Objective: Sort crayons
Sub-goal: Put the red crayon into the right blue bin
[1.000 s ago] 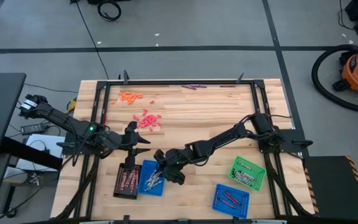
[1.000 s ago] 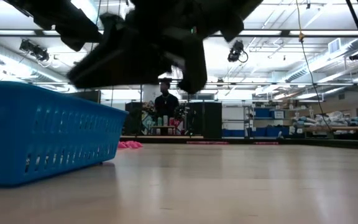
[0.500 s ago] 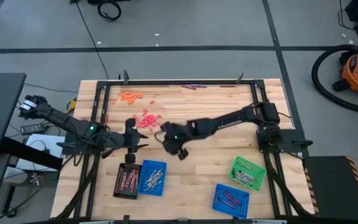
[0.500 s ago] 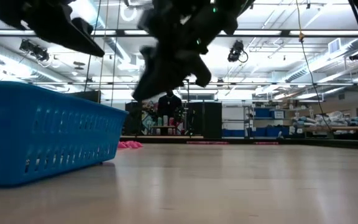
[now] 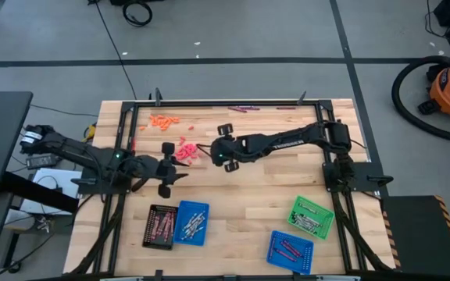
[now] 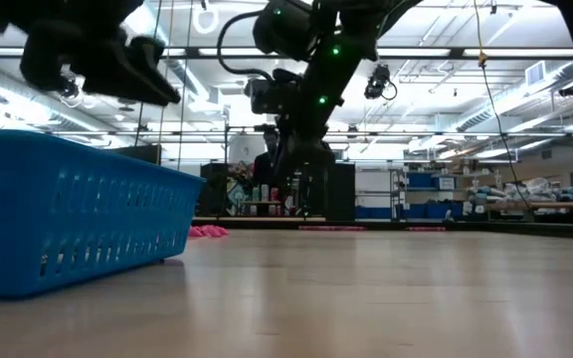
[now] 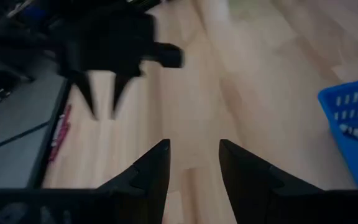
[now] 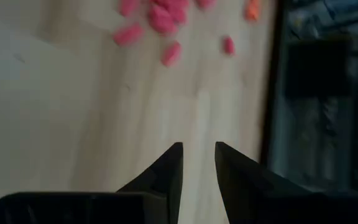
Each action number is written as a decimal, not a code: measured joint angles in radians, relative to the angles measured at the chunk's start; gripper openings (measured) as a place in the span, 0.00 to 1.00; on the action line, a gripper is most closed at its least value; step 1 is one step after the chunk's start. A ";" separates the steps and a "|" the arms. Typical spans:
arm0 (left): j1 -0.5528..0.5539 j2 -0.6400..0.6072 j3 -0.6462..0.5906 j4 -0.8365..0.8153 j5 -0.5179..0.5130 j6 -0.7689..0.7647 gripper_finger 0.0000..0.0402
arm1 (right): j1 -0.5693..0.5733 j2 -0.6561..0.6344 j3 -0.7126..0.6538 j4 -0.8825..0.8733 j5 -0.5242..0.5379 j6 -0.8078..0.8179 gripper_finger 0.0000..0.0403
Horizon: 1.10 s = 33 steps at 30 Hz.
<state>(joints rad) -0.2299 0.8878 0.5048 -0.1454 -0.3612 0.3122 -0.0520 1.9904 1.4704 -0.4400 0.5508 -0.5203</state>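
Pink crayons [image 5: 186,148] lie loose on the wooden table [image 5: 248,195], with orange crayons [image 5: 162,121] farther back left and dark purple ones [image 5: 241,109] at the far edge. My right gripper [image 5: 212,151] hangs open just right of the pink crayons [image 8: 160,22], slanting down toward them, with nothing between its fingers [image 8: 199,155]. My left gripper [image 5: 176,170] is open and empty [image 7: 194,162] above the table, near of the pink crayons, pointing toward the table's right. In the low view, my right gripper [image 6: 301,164] hangs at the middle and my left gripper [image 6: 117,65] at the upper left.
A black tray [image 5: 160,226] and a blue tray [image 5: 191,222] holding crayons stand at the near left. A green tray [image 5: 311,216] and a second blue tray [image 5: 290,250] stand at the near right. Bare wood lies in the table's middle.
My right gripper has gone from above the near-left blue tray toward the table's far edge, rising and turning, and now hangs beside the pink crayons. My left gripper has rolled about its own axis and shifted slightly toward the pink crayons.
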 joint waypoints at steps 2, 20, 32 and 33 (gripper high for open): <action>0.021 -0.015 -0.063 0.085 0.023 0.015 0.37 | -0.004 -0.009 0.000 -0.019 0.013 0.030 0.25; 0.161 -0.090 -0.243 0.441 -0.019 -0.032 0.37 | -0.287 -0.127 0.000 -0.347 -0.226 0.293 0.25; 0.161 -0.090 -0.243 0.440 -0.019 -0.043 0.37 | -0.357 -0.127 0.000 -0.438 -0.272 0.313 0.25; 0.161 -0.090 -0.243 0.440 -0.019 -0.048 0.37 | -0.366 -0.127 0.000 -0.448 -0.278 0.312 0.25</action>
<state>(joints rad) -0.0692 0.7979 0.2615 0.2943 -0.3805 0.2640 -0.4178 1.8629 1.4708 -0.8884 0.2726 -0.2086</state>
